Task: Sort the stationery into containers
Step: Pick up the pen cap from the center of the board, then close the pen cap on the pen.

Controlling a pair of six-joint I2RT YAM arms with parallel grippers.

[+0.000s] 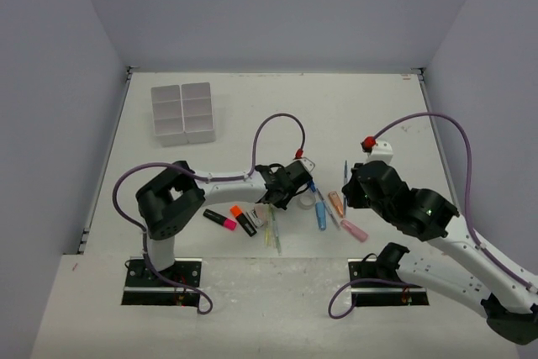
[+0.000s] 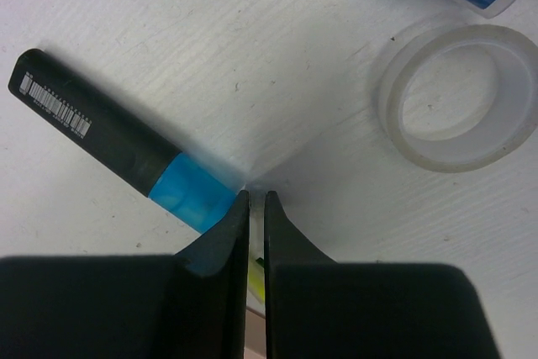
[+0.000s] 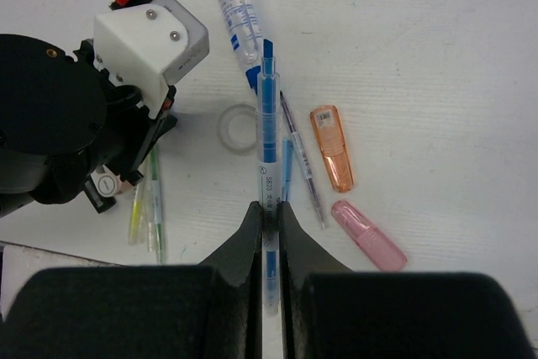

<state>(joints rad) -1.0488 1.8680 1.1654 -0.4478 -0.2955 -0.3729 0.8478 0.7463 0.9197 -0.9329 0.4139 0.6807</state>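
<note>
While in right gripper (image 3: 269,212), pen (image 3: 267,115) tip-outward

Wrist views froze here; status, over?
Left gripper shut near thin yellow pen. Right gripper shut on blue pen. Tray looks empty. Blue-ended highlighter beside left jaws.

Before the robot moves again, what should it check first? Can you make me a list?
1. Right jaws holding the blue pen: ok, they are shut on it.
2. Left jaws holding something: cannot tell. They are shut, and a yellow sliver shows between them.
3. Tape ring out of the left jaws' way: ok, it lies apart from them.
4. Room in the tray: ok, its compartments look empty from above.
5. Free way from the right jaws to the tray: probably not ok, the left arm lies in between.
</note>
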